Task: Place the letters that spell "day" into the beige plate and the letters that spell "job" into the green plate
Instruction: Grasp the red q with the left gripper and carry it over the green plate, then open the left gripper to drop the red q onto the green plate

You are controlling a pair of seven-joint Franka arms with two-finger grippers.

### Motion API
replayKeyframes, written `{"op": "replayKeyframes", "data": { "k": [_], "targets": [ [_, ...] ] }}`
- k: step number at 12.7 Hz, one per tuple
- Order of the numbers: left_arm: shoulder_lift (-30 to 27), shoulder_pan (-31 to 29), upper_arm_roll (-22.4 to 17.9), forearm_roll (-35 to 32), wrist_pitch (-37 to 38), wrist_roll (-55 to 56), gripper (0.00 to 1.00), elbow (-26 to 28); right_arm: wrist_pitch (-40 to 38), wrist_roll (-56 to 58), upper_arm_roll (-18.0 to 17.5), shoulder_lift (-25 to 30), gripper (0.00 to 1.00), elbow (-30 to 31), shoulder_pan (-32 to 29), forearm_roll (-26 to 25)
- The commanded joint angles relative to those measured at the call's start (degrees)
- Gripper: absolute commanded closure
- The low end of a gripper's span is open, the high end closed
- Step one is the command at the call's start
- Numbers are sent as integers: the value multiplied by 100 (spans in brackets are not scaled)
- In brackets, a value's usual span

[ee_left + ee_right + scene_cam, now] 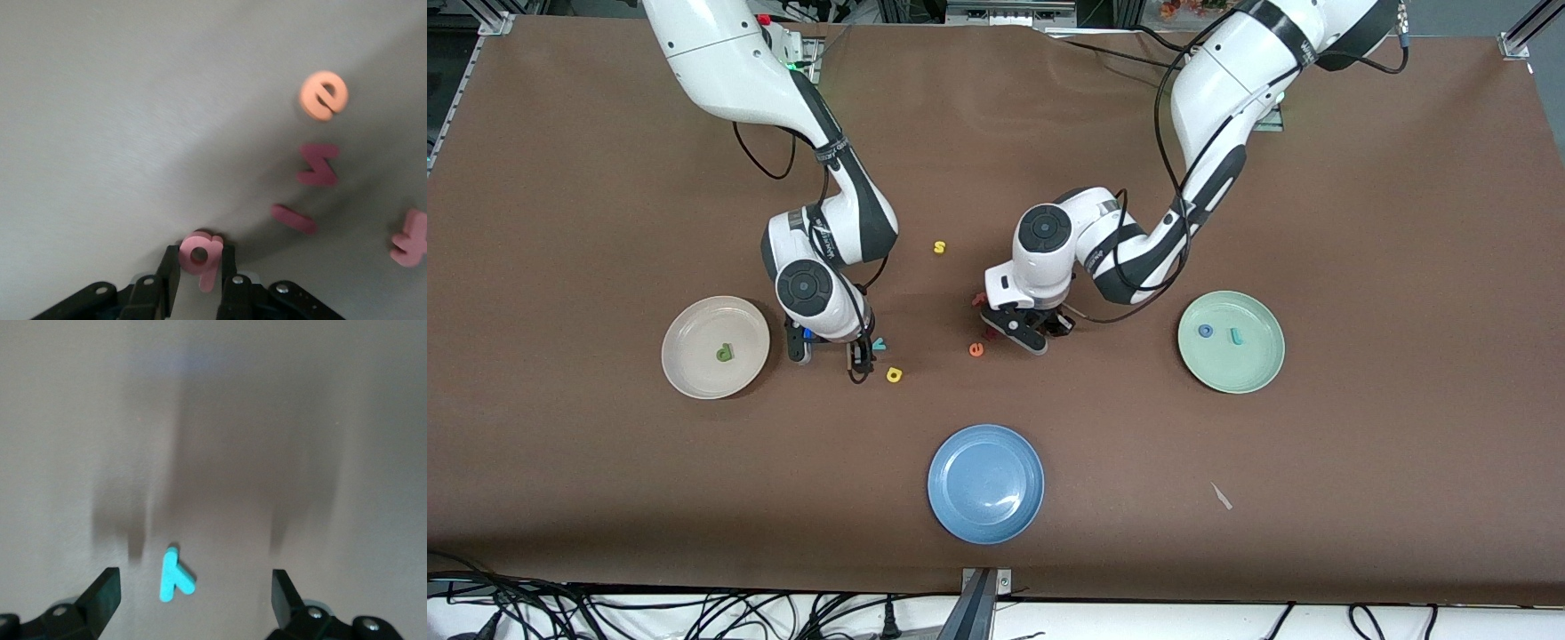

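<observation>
**A:** Plainly, what writing can be read?

**B:** Only the foam letters. The print on the arm bands is too small to read. A yellow "s" (939,247) lies alone mid-tabletop (1360,462), nearer the robots' bases than the other letters.

**A:** And the plates?

**B:** The beige plate (694,369), toward the right arm's end, holds the dark green "d" (724,353). The green plate (1249,369), toward the left arm's end, holds the blue "o" (1206,331) and the teal "j" (1235,336). A blue plate (986,483) sits nearest the front camera.

**A:** Where are the grippers?

**B:** The left gripper (198,261) is down at mid-tabletop, its fingers (170,275) clamped on either side of the salmon "b" (197,252). An orange "e" (323,95), a dark red "z" (319,165) and a salmon "f" (408,239) lie close by.

**A:** The right one?

**B:** The right gripper (193,583) hangs just beside the beige plate, fingers spread wide, with the teal "y" (173,577) on the tabletop between them. The yellow "a" (895,375) lies just beside it, slightly nearer the front camera.
</observation>
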State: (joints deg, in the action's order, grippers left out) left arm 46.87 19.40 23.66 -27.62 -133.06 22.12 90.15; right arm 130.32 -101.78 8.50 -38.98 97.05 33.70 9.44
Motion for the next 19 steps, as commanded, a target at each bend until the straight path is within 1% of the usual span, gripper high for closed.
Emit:
{"op": "replayKeyframes", "data": {
  "k": [1, 3, 4, 5, 7, 10, 12, 14, 16, 18, 19],
  "targets": [
    [-431, -234, 86, -94, 507, 29, 100, -24, -50, -114, 28, -215, 0, -309, 40, 49],
    [-695, -453, 147, 10, 780, 12, 100, -7, -42, -114, 28, -224, 0, -309, 40, 49],
    [-844, -602, 156, 264, 895, -6, 100, 80, -41, -114, 28, -259, 0, -309, 40, 41],
    [-924, -865, 174, 405, 1079, -232, 100, 168, -41, -114, 28, -268, 0, -309, 40, 41],
    [-1073, -1278, 191, 424, 1360, -812, 100, 370, -41, -106, 28, -303, 0, -318, 32, 41],
    [-1565, -1815, 191, 424, 1371, -1052, 100, 1133, -41, -106, 28, -356, 0, -406, 32, 41],
    [-1917, -2228, 270, 433, 1362, -1139, 100, 1608, -41, -106, 28, -356, 0, -406, 32, 41],
    [-1953, -2693, 349, 433, 1248, -1751, 100, 1812, -41, -97, 28, -382, 0, -406, 32, 41],
    [-1787, -2976, 341, 398, 688, -2097, 100, 1953, -33, -97, 28, -417, 0, -450, 32, 41],
    [-1559, -3073, 332, 319, 177, -2098, 100, 2085, -41, -97, 28, -435, 0, -468, 23, 41],
    [-1532, -3074, 332, 249, 149, -2098, 100, 2094, -41, -88, 28, -435, 0, -468, 23, 41]
  ]
}}
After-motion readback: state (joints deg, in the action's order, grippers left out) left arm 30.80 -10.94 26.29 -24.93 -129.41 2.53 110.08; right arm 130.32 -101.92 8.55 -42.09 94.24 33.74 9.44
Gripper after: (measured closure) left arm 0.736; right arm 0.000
